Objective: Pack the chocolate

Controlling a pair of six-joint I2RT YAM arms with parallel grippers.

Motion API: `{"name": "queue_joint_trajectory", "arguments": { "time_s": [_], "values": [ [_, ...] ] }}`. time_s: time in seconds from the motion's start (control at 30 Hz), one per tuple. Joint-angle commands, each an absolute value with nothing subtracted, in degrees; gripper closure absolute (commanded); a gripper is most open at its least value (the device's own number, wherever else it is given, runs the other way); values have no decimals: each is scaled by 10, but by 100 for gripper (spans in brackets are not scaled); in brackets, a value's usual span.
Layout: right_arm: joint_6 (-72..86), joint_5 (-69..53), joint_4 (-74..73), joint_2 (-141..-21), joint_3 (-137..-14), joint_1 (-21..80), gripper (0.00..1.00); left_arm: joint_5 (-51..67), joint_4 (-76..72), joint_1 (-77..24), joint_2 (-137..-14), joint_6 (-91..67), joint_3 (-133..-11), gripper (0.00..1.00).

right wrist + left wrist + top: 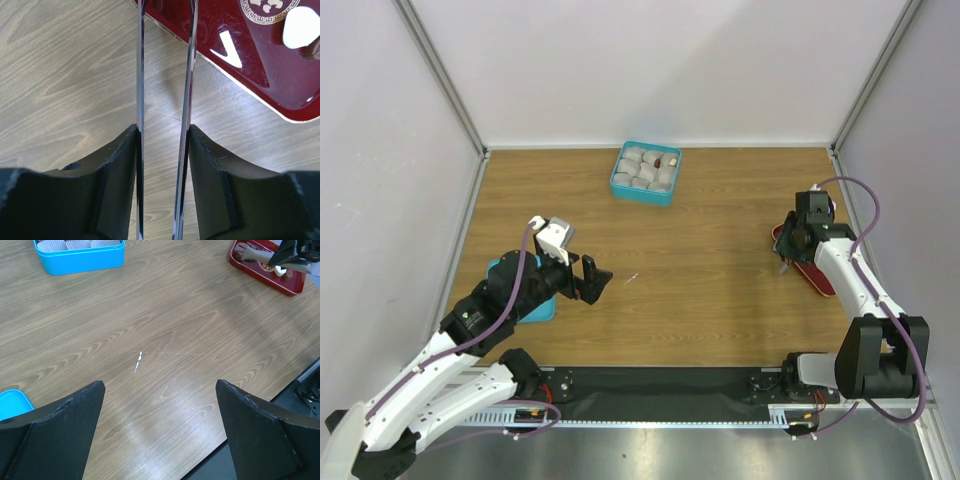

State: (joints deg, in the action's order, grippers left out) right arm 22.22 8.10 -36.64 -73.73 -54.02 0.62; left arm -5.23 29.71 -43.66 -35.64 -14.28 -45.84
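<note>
The teal box [646,172] stands at the table's far middle, filled with whitish paper cups; one dark chocolate [671,160] lies in its back right cup. A dark red tray [812,268] on the right holds a pale chocolate piece [302,27], which also shows in the left wrist view [279,271]. My right gripper [162,127] hangs over the tray's left edge [790,245], shut on long metal tweezers [140,65] whose two arms stand apart; their tips run out of the frame. My left gripper [160,385] hovers wide open over bare wood [592,280], holding nothing.
A blue lid [525,302] lies under the left arm, its corner showing in the left wrist view [12,402]. A small white scrap [138,361] lies on the wood ahead of the left gripper. White walls close the table on three sides.
</note>
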Motion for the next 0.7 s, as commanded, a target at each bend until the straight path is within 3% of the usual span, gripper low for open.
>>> {"name": "queue_joint_trajectory", "arguments": {
  "time_s": [0.0,0.67],
  "values": [
    [214,99,-336,-737,-534,-10,52,-50,279,-438,-359,-129,-461,0],
    [214,68,-321,-749,-520,-19,51,-53,280,-438,-359,-130,-461,0]
  ]
}}
